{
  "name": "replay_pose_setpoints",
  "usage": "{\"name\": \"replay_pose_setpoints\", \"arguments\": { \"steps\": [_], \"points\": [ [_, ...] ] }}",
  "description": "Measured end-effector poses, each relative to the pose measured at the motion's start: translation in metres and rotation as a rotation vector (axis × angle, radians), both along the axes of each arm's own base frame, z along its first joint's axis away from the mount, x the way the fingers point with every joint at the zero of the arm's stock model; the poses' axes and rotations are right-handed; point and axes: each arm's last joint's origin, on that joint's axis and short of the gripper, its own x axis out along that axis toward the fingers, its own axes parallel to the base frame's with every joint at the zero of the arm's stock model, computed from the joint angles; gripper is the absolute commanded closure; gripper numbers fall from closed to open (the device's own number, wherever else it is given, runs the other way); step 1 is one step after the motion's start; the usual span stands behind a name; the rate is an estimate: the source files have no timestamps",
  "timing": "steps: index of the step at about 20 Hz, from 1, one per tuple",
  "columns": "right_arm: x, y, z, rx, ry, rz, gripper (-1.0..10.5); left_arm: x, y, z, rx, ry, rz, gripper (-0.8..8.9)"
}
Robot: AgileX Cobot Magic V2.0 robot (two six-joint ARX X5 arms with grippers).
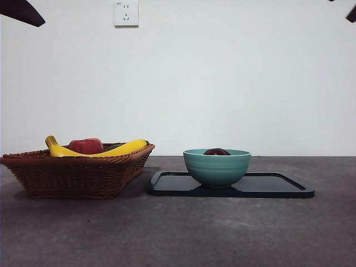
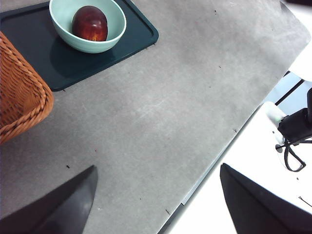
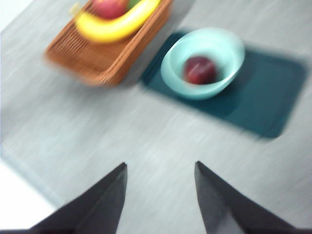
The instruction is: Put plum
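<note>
Your plum still lies inside the bowl, and the bowl stands on the dark tray, so the placing is yet to be done. Neither gripper holds anything. The left gripper hangs well above the tabletop, near one of its edges, with its jaws spread wide and empty. The right gripper is also high and clear of everything, jaws moderately apart with nothing between them. What is left for you is to bring the left gripper to the plum and close on it.

The front view gives you the level line-up: basket beside the tray, bowl at the tray's basket-side end, and only the plum's dark crown peeping above the rim. It also shows a banana and a red fruit in the basket, and the arms only as black tips at the top corners. The left wrist view shows the whole plum resting in the bowl's hollow. The right wrist view is blurred, yet confirms the plum in the bowl.
</note>
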Motion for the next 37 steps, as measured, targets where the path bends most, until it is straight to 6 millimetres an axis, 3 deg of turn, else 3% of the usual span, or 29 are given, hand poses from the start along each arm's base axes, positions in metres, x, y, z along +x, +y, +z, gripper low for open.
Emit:
{"name": "replay_pose_setpoints", "arguments": {
  "steps": [6, 25, 31, 37],
  "points": [
    [-0.021, -0.006, -0.014, 0.029, 0.031, 0.040, 7.3, 0.000, 0.000, 0.000, 0.000, 0.000, 0.000, 4.11],
    [-0.021, -0.006, -0.014, 0.033, 0.035, 0.037, 7.3, 0.005, -0.003, 0.004, -0.038, -0.041, 0.009, 4.10],
    [-0.021, -0.006, -0.014, 0.033, 0.035, 0.036, 7.3, 0.050, -0.036, 0.014, -0.033, -0.044, 0.040, 4.09],
    [-0.021, -0.006, -0.014, 0.033, 0.035, 0.036, 7.3, 0.127, -0.092, 0.033, 0.018, -0.064, 0.017, 4.09]
  ]
}}
